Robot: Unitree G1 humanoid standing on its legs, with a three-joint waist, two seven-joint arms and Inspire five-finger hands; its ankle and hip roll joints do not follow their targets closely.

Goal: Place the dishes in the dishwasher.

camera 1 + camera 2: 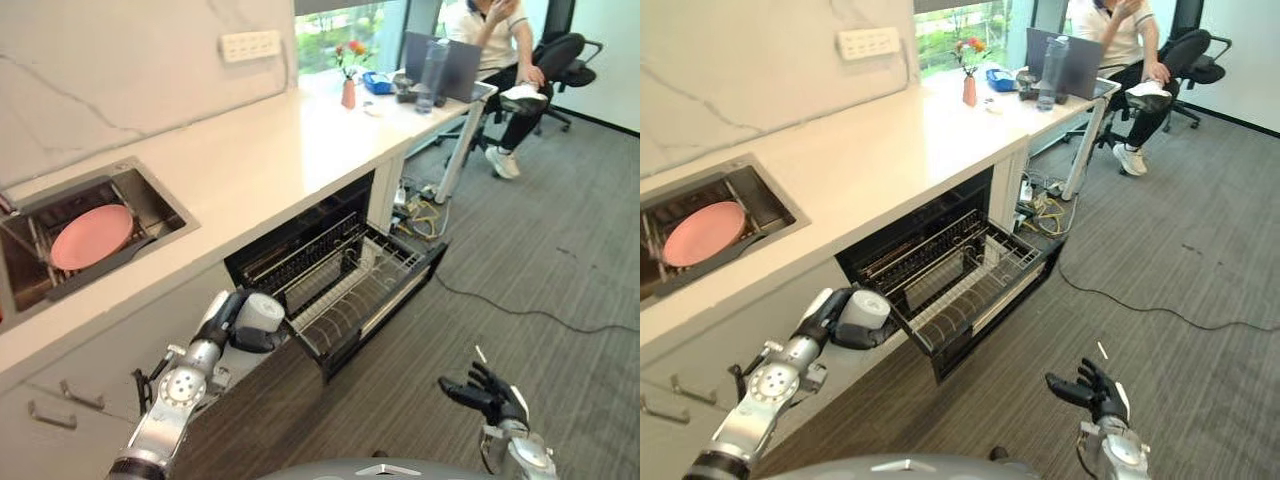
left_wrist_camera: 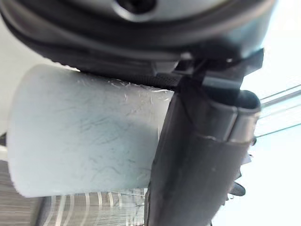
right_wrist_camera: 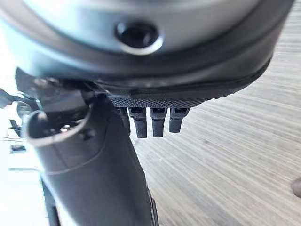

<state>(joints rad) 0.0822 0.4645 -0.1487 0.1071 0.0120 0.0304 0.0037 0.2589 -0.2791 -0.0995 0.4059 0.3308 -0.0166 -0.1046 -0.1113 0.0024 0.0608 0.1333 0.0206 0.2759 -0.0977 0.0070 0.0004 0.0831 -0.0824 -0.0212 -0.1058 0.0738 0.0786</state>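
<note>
No legible writing on cup, rack or counter. Left hand (image 1: 243, 322) curled round a white cup (image 1: 263, 312), thumb pressed along its side in the left wrist view, held just at the near left corner of the pulled-out dishwasher rack (image 1: 355, 290), cup level with the rack's front edge and not yet inside it. Rack drawn out of the open dishwasher (image 1: 300, 240) under the white countertop (image 1: 250, 160), wire tines bare where visible. Pink plate (image 1: 91, 236) lying in the sink (image 1: 150, 205) to the far left, well apart from the hand and cup. Right hand (image 1: 1092, 390) low over the grey carpet (image 1: 1200, 250), fingers spread and loosely straight, holding nothing, well apart from the rack. Beyond the counter's far end, a small vase of flowers (image 1: 970, 88), a laptop (image 1: 1065, 55) on a desk, and a seated person (image 1: 1130, 40) in an office chair.
</note>
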